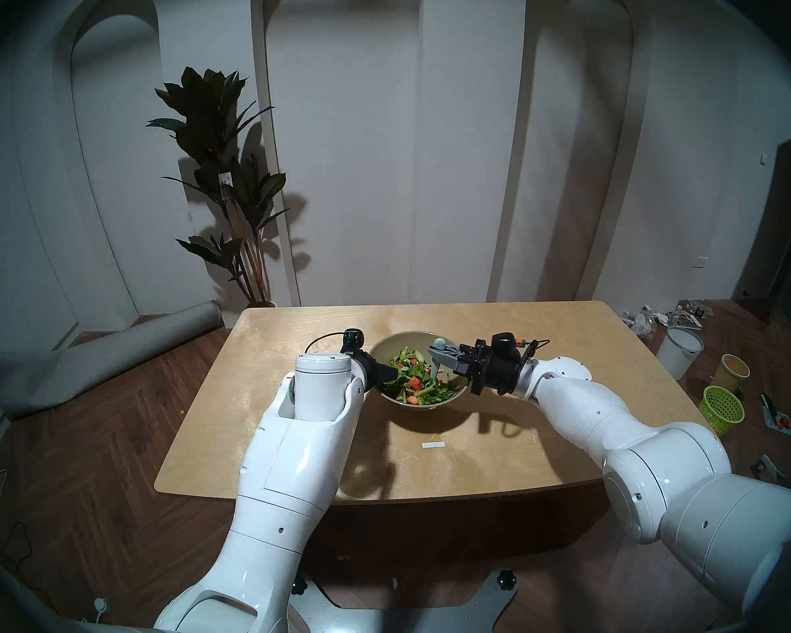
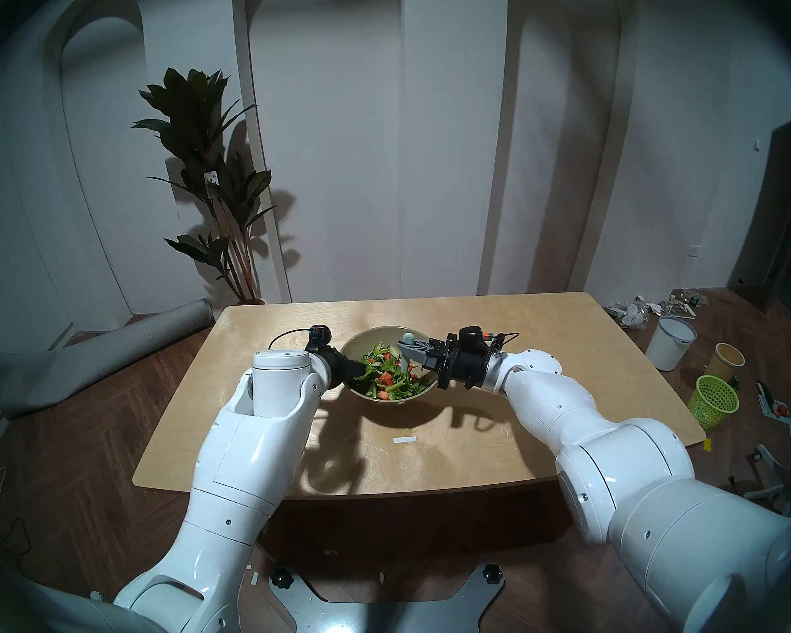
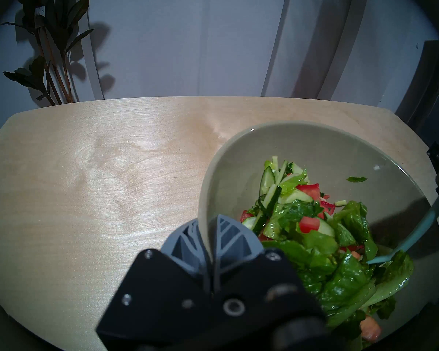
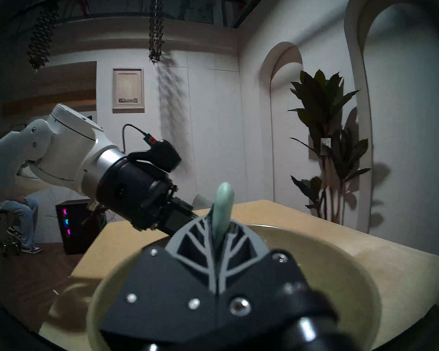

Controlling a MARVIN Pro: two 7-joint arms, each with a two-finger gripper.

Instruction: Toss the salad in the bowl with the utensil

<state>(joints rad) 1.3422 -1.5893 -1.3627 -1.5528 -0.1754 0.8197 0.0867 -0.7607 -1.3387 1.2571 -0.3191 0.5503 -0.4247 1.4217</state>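
Note:
The olive-beige bowl stands mid-table and looks tipped toward me. The salad of green leaves, cucumber and red tomato lies heaped against its near side. My left gripper is shut on the bowl's left rim, one finger inside and one outside. My right gripper reaches in from the right, shut on the mint-green fork. The fork's rounded handle end sticks up above the fingers. In the left wrist view the fork runs down into the leaves, and its tines are buried.
The wooden table carries a small white tape strip in front of the bowl. On the floor to the right stand a white bucket, a yellow cup and a green mesh basket. A rolled mat lies on the left.

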